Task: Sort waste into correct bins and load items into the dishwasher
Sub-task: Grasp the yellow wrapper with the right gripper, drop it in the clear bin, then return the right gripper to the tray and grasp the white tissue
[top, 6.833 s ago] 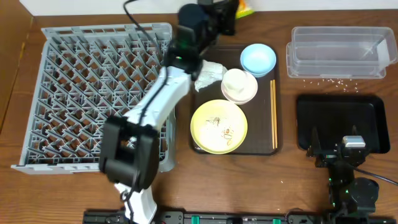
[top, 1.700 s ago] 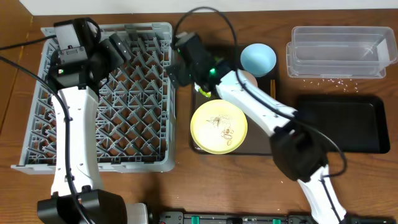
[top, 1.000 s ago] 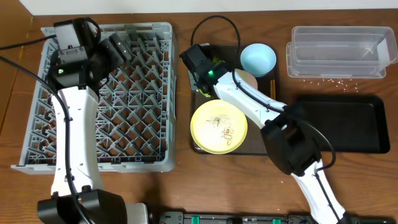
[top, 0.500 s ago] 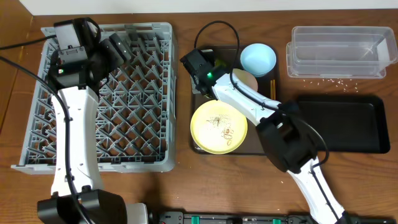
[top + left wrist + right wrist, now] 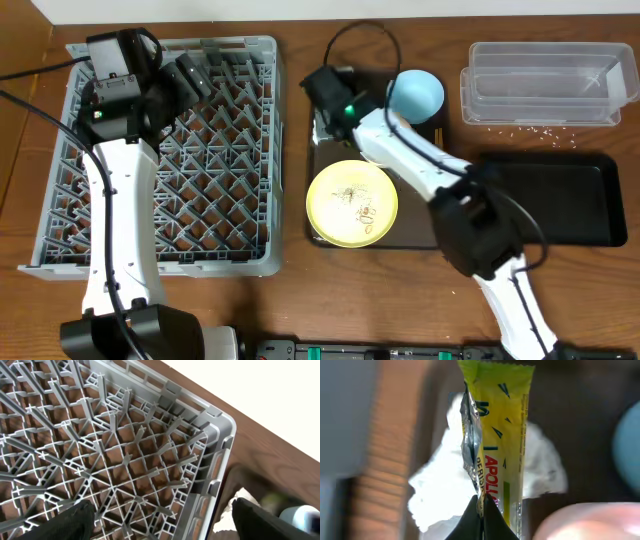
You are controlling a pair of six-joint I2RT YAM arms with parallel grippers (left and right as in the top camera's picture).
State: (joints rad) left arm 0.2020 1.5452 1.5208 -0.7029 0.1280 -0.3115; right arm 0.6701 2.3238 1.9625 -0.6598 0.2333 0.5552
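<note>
Right wrist view: pinching snack wrapper [image 5: 502,435] in right gripper [image 5: 482,512], fingertips closed, napkin [image 5: 442,492] behind, beside dish rack [image 5: 210,180]. Hidden overhead beneath arm. Above dish rack, left gripper [image 5: 165,522] spread wide.

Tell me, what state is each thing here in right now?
Dish rack: no dishes in it.
Left gripper: open, over the rack.
Napkin: crumpled, lying loose.
Snack wrapper: pinched at one end, over the napkin.
Right gripper: shut on the wrapper.
Yellow plate: flat, food scraps on it.
Blue bowl: upright, empty.
Clear tub: empty.
Black tray: empty.
</note>
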